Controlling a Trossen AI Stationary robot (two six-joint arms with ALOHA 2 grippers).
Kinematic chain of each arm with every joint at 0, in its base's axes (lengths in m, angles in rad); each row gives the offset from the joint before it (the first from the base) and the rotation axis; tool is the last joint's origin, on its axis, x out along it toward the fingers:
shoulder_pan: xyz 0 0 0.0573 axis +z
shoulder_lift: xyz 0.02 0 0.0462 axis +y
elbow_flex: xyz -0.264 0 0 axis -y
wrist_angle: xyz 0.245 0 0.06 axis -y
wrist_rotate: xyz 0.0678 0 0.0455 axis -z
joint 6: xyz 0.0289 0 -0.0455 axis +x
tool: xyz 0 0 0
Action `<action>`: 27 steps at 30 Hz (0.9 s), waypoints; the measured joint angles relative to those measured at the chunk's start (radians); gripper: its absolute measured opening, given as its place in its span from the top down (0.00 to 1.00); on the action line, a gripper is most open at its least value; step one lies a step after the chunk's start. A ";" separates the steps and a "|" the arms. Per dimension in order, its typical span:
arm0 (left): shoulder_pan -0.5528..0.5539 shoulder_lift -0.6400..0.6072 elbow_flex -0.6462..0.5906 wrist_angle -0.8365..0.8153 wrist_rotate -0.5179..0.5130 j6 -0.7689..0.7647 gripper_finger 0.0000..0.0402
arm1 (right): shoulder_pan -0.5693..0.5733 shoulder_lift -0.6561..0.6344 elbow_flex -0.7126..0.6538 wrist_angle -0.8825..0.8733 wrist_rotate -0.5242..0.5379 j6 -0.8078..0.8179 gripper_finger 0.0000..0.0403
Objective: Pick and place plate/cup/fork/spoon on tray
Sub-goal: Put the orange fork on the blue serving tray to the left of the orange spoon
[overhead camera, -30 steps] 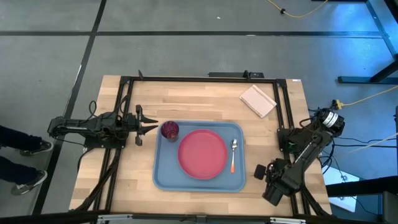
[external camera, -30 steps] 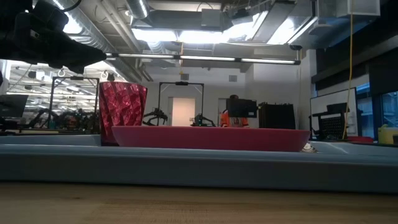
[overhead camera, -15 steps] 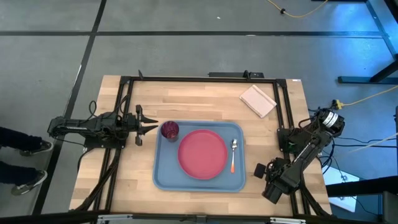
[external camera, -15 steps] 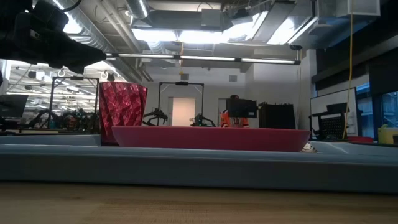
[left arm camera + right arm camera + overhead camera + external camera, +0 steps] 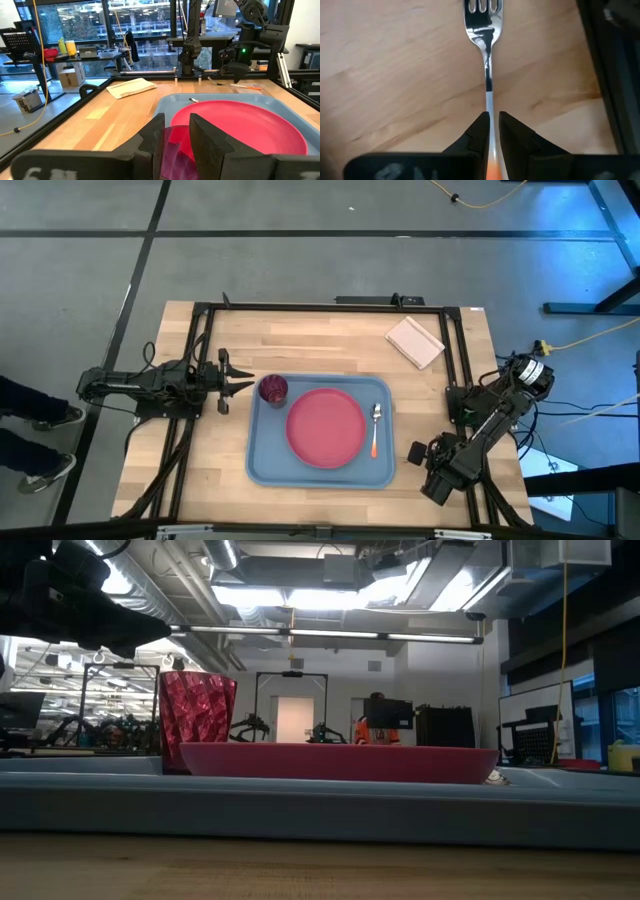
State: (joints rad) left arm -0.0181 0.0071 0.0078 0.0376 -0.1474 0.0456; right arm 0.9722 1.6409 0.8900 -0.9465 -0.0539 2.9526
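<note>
Right gripper (image 5: 491, 131) is coming down over the fork (image 5: 487, 60), fingers still slightly apart around the shaft just above the orange handle, tines pointing away over bare wood by the table's right edge, beside the tray (image 5: 262, 460). It's shiny metal, thin, probably slippery. So this looks like the fork step: next it needs a grip, a lift and a carry over to the tray, next to the spoon (image 5: 375, 428). Plate (image 5: 326, 427) and cup (image 5: 273, 389) already sit there. Left gripper (image 5: 240, 385) waits beside the cup, fingers nearly closed on nothing.
</note>
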 joint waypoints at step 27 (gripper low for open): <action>0.000 0.000 0.000 0.000 0.000 0.000 0.79 | -0.049 -0.007 -0.081 0.092 -0.006 -0.084 0.97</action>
State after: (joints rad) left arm -0.0180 0.0067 0.0078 0.0373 -0.1474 0.0457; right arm 0.9235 1.6344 0.8093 -0.8540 -0.0600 2.8681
